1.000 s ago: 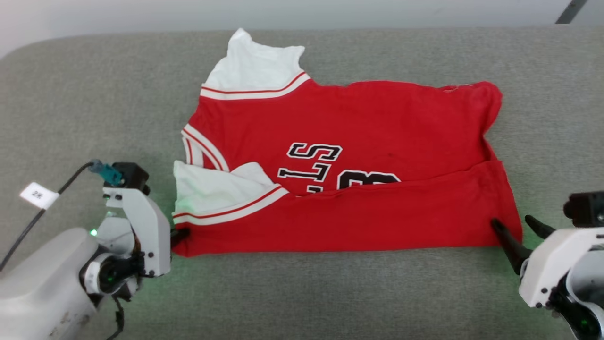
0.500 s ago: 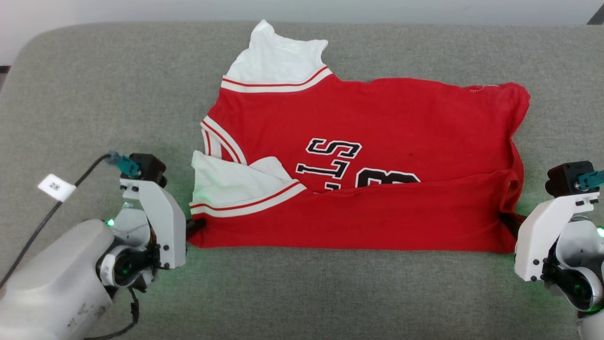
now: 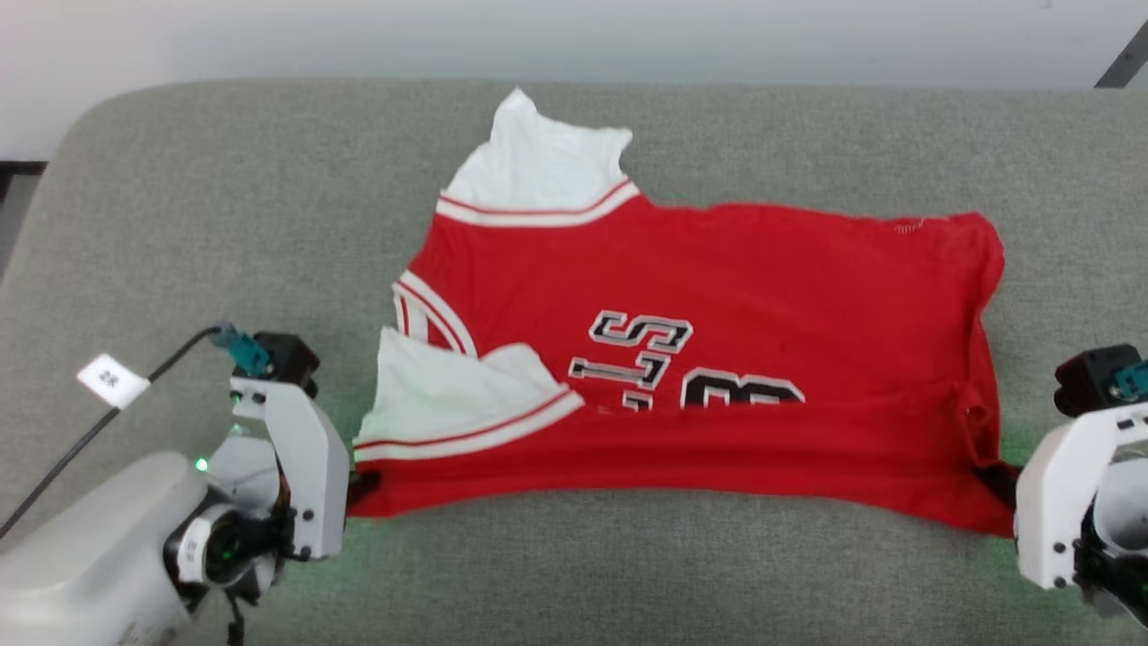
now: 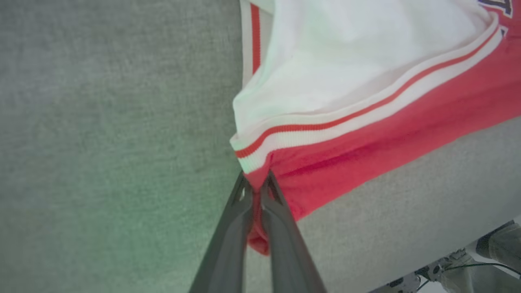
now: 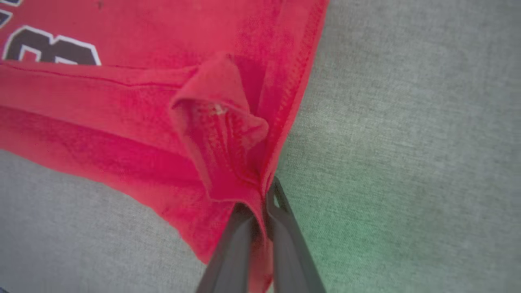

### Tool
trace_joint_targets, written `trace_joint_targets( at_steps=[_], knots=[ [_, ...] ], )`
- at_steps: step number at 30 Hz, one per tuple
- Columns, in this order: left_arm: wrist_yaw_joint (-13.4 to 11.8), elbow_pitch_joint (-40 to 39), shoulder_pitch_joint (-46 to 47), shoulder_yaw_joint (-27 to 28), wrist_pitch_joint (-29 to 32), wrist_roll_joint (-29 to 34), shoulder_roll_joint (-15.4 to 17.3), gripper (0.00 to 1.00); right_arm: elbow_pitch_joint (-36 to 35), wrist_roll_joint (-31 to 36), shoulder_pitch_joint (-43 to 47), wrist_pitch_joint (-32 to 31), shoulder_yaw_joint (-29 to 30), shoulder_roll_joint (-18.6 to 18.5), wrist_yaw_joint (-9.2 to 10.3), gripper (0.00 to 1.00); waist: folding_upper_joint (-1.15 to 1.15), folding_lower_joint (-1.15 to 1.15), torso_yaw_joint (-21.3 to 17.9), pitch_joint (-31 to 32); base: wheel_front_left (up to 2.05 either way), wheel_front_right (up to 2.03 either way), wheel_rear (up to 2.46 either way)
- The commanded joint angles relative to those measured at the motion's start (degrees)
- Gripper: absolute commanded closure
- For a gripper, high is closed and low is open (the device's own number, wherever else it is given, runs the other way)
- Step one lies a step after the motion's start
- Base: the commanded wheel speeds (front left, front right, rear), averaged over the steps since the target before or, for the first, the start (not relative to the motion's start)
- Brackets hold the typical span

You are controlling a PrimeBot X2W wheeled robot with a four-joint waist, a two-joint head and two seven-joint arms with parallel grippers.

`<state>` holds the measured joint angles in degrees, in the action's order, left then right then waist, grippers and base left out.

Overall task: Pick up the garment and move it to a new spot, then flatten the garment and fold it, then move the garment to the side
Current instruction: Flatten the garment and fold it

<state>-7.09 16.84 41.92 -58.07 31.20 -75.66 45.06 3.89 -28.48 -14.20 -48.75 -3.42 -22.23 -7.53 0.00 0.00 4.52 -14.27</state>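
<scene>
The garment (image 3: 717, 287), a red jersey with white sleeves and black lettering, lies sideways on the grey cushion, its near long edge folded over. My left gripper (image 3: 363, 484) is shut on the garment's near left corner, just below the striped armhole trim (image 4: 325, 126); red cloth (image 4: 285, 179) is pinched between its fingers (image 4: 228, 236). My right gripper (image 3: 1000, 480) is shut on the near right corner, where the hem (image 5: 228, 162) bunches up between its fingers (image 5: 285, 244). Both held corners look lifted a little off the cushion.
The grey cushion (image 3: 224, 224) spreads wide around the garment, with rounded back corners and a pale wall behind. A cable with a white tag (image 3: 112, 379) hangs off my left wrist. Beyond the cushion's edge, floor and gear (image 4: 468, 264) show.
My right gripper has closed on the garment's near right corner; it stood open beside it a second ago. The near edge now sags between the two held corners. The head camera has shifted.
</scene>
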Motion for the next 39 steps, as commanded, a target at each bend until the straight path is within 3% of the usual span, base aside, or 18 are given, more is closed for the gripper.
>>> trace_joint_targets(
  at_steps=[1, 11, 18, 19, 20, 21, 22, 23, 24, 31, 34, 39],
  knots=[
    [-1.4, -1.7, -1.3, -0.2, 0.6, 0.0, 1.6, 1.0, -1.2, -0.3, 2.0, -1.6, 0.6, -0.9, 0.09, 1.0, 0.0, 0.0, 0.3, 0.8, 0.0, 0.0, 0.0],
    [-6.9, -11.3, -5.7, -0.8, 1.7, -1.1, 5.7, 1.0, -7.3, -0.6, 8.7, -5.8, 2.8, -1.3, 0.09, 1.0, 0.0, 0.0, 0.3, 1.9, 0.0, 0.0, 0.0],
    [-7.2, -10.1, -6.8, -1.8, 1.9, -1.1, 4.4, 1.0, -5.4, 0.1, 9.5, -4.8, 2.4, 0.6, 0.08, 1.0, 0.0, 0.0, -0.2, 1.9, 0.0, 0.0, 0.0],
    [-7.2, -9.6, -6.5, -2.0, 2.2, -0.7, 4.4, 0.89, -5.1, 0.3, 9.3, -4.5, 2.1, 0.8, 0.08, 0.97, 0.0, 0.0, -0.3, 1.9, 0.0, 0.0, 0.0],
    [-7.2, -9.3, -6.0, -2.2, 2.5, -0.4, 4.4, 0.56, -4.8, 0.5, 9.1, -4.3, 1.9, 1.1, 0.08, 0.69, 0.0, 0.0, -0.5, 2.0, 0.0, 0.0, 0.0],
    [-7.0, -9.1, -5.4, -2.1, 2.4, -0.3, 4.2, 0.17, -4.6, 0.8, 8.8, -4.3, 1.7, 1.4, 0.08, 0.62, 0.0, 0.0, -0.6, 2.0, 0.0, 0.0, 0.0],
    [-6.8, -9.1, -4.9, -1.9, 2.5, 0.0, 4.1, 0.0, -4.4, 0.9, 8.5, -4.2, 1.5, 1.7, 0.08, 0.56, 0.0, 0.0, -0.7, 2.1, 0.0, 0.0, 0.0],
    [-6.9, -9.0, -4.3, -1.8, 2.7, 0.3, 4.3, 0.0, -4.3, 0.7, 8.1, -3.8, 1.4, 1.9, 0.08, 0.38, 0.0, 0.0, -0.9, 2.2, 0.0, 0.0, 0.0],
    [-7.2, -9.0, -3.8, -1.7, 2.9, 0.5, 4.5, 0.0, -4.2, 0.5, 7.7, -3.5, 1.3, 2.0, 0.08, 0.0, 0.0, 0.0, -1.1, 2.3, 0.0, 0.0, 0.0],
    [-8.6, -11.6, 1.8, -0.8, 5.7, 3.3, 7.3, 0.0, -6.0, -0.1, 6.3, -1.9, 1.4, 1.8, 0.08, 0.0, 0.0, 0.0, -2.7, 2.9, 0.0, 0.0, 0.0],
    [-8.1, -13.5, 5.7, 0.4, 5.4, 5.3, 7.6, 0.0, -8.3, -0.2, 5.7, 0.1, 2.5, 1.6, 0.08, 0.0, 0.0, 0.0, -3.6, 2.7, 0.0, 0.0, 0.0],
    [-6.2, -12.1, 11.5, 2.2, 3.4, 8.2, 5.9, 0.0, -12.4, 2.0, 4.0, 10.2, 3.9, 3.3, 0.07, 0.0, 0.0, 0.0, -6.4, 1.4, 0.0, 0.0, 0.0]
  ],
)
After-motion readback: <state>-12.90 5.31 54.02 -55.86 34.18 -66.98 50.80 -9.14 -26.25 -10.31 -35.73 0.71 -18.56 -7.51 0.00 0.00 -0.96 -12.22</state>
